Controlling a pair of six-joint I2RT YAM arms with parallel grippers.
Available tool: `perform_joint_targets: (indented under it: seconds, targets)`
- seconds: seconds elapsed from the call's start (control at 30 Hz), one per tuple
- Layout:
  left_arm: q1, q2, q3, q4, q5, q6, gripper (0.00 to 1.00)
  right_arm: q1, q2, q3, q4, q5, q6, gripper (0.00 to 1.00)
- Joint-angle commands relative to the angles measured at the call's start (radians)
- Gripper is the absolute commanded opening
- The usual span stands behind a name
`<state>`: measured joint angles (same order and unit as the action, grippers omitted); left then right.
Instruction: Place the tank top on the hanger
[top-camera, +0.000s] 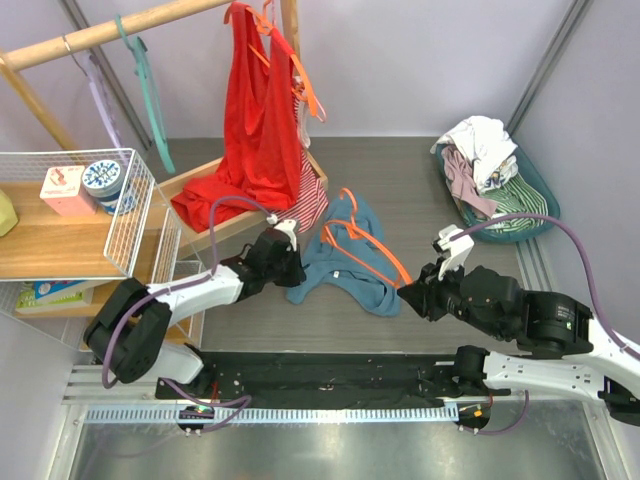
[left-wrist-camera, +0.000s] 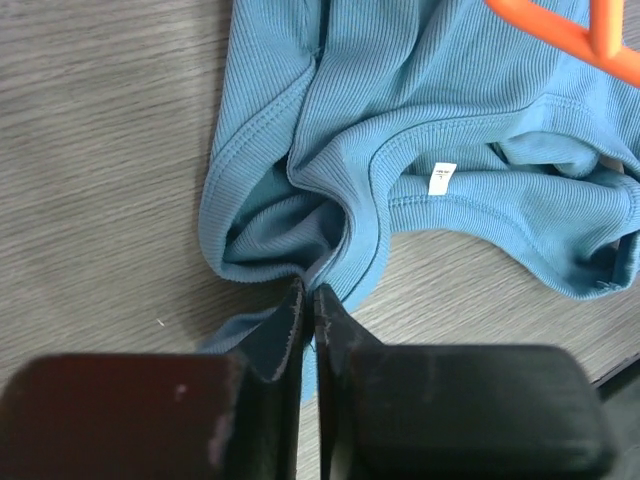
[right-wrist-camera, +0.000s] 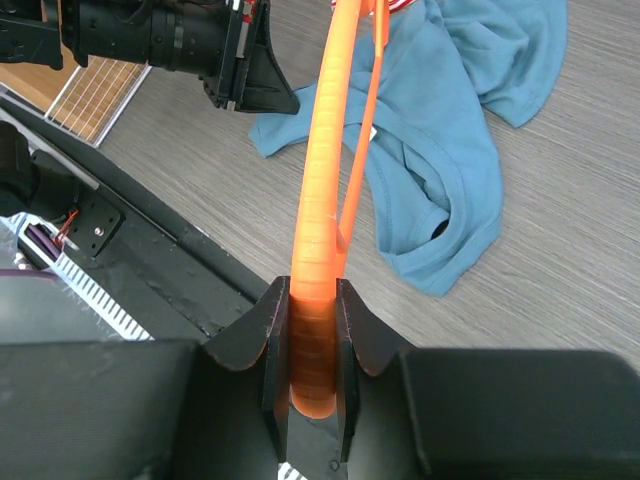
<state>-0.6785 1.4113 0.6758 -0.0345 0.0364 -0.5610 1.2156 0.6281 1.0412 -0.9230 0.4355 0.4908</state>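
Observation:
The teal-blue tank top (top-camera: 332, 262) lies crumpled on the grey table, in front of the wooden tray. The orange hanger (top-camera: 375, 247) is held in the air above it. My left gripper (top-camera: 297, 268) is at the top's left edge, shut on a fold of its fabric (left-wrist-camera: 308, 295). The rest of the top (left-wrist-camera: 430, 110) spreads out beyond the fingers, with a piece of the hanger (left-wrist-camera: 560, 30) at the upper right. My right gripper (top-camera: 406, 292) is shut on the hanger's near end (right-wrist-camera: 318, 330). The hanger (right-wrist-camera: 325, 180) runs away from it over the top (right-wrist-camera: 450, 150).
A long red garment (top-camera: 255, 110) hangs from the wooden rail (top-camera: 120, 30), over a wooden tray (top-camera: 200, 175) holding a striped garment (top-camera: 308, 195). A teal-green hanger (top-camera: 150, 95) and a lilac hanger (top-camera: 100, 100) hang on the rail. A wire basket (top-camera: 130, 215) stands left, a laundry basket (top-camera: 535, 205) right.

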Motion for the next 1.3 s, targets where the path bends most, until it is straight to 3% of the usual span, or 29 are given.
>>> perform_joint_targets:
  seconds: [0.0,0.2,0.53,0.77,1.27]
  targets:
    - [0.002,-0.006,-0.007,0.073,0.005,-0.014,0.02,0.002,-0.008,0.008,0.021,-0.014,0.008,0.01]
    - [0.043,-0.064,0.024,0.064,0.005,-0.066,0.03,0.002,-0.027,0.049,-0.005,-0.033,0.005,0.01]
    - [0.217,0.041,0.068,0.113,0.229,-0.16,0.04,0.002,-0.025,0.115,-0.066,-0.098,-0.006,0.01]
    - [0.221,0.029,0.093,0.096,0.203,-0.163,0.03,0.004,-0.016,0.114,-0.074,-0.167,-0.003,0.01]
    - [0.223,-0.109,0.102,0.054,0.234,-0.209,0.0,0.002,0.002,-0.093,0.215,-0.142,-0.043,0.01]
